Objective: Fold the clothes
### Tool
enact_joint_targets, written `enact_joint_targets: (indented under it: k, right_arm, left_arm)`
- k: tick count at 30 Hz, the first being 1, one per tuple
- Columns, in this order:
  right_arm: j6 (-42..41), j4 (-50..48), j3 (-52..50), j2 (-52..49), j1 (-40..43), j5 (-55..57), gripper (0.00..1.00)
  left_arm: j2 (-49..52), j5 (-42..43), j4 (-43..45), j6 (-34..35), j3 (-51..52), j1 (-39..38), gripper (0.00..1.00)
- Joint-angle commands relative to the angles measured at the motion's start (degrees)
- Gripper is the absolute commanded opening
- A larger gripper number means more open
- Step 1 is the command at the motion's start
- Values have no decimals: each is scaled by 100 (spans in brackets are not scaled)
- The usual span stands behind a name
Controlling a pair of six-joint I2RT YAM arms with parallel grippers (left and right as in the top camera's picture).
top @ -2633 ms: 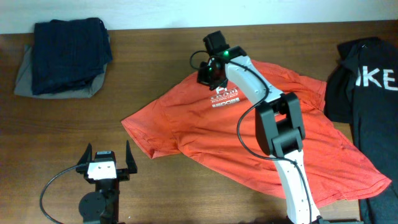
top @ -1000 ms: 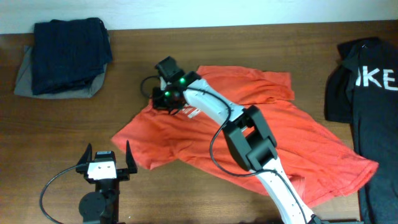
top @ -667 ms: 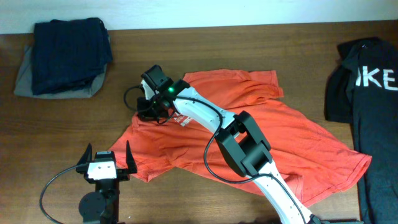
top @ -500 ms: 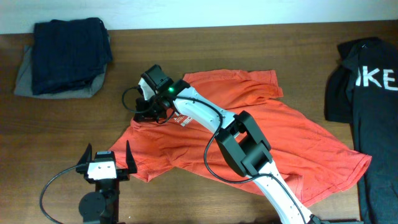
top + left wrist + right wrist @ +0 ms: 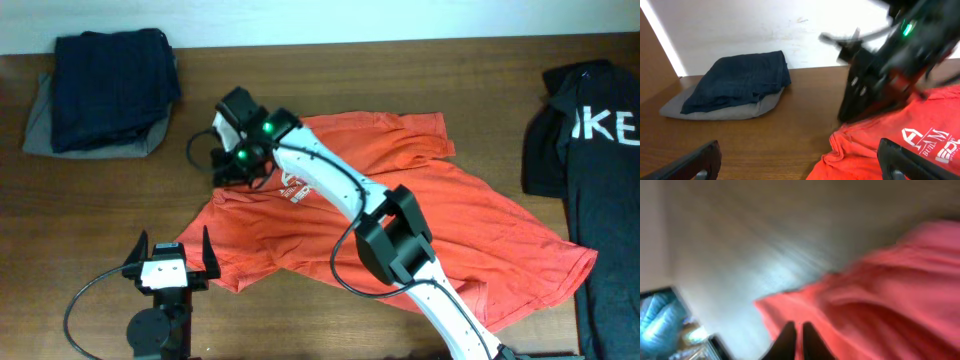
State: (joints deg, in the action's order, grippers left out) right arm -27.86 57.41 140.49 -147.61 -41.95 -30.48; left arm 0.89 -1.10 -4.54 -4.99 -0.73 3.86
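Two claws are in view, and only one is at the work. I have the right claw [image 5: 232, 168] reached far and left across the table [image 5: 100, 200], at the far-left edge of the orange-red T-shirt [image 5: 480, 230] and just beside its white lettering [image 5: 297, 187]. In the right wrist view the fingers stand almost together with a thin slit between them. The picture is too blurred to show whether cloth is pinched there, so I cannot tell if the right claw is clenched on the shirt or just letting go. I judge it is placed at this edge because a fold is made by handling a hem or corner, not the middle of the cloth.

The T-shirt lies rumpled and unfolded, lettering up, from left of centre to the near right, with the right arm stretched over it.

The left claw [image 5: 173, 250] is released, its jaws wide, parked at the near-left and apart from the cloth. I judge that keeps it clear of the shirt and ready for the near-left corner.

A folded dark garment [image 5: 110, 85] rests on a grey cloth [image 5: 35, 125] at the far left, well apart. A black shirt [image 5: 590, 130] lies at the right edge.
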Motion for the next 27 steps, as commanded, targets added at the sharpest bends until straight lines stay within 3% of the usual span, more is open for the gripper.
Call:
enact_joint_targets:
  k: [1,4,5,6,8,15,24,27]
  right_arm:
    - [280,1043,1176,-24,514,2050,21]
    - [278,2100,2055,-24,1003,2970,50]
    - [278,2380,2299,-24,1185,3121,63]
    - [280,2717,2597,-24,1460,3193,83]
    - [280,3115,2887,-24,1897,3143,96]
    - [278,3917,2728,-94,3331,2870,95]
    - [223,3429,1558,-96,4284,1873,99]
    - [-254,3119,1049,-96,4325,1860,99]
  left_arm:
    - [-48,-20,-13,-72,22,33,99]
    - [-48,-20,-13,-72,22,33,99]
    - [-48,-20,-13,-72,22,33,99]
    - [-48,-20,-13,-72,22,33,99]
    - [-48,-20,-13,-72,22,33,99]
    - [-48,-20,-13,-72,22,33,99]
    - [-48,-20,-13,-72,22,33,99]
    - [-48,-20,-13,-72,22,33,99]
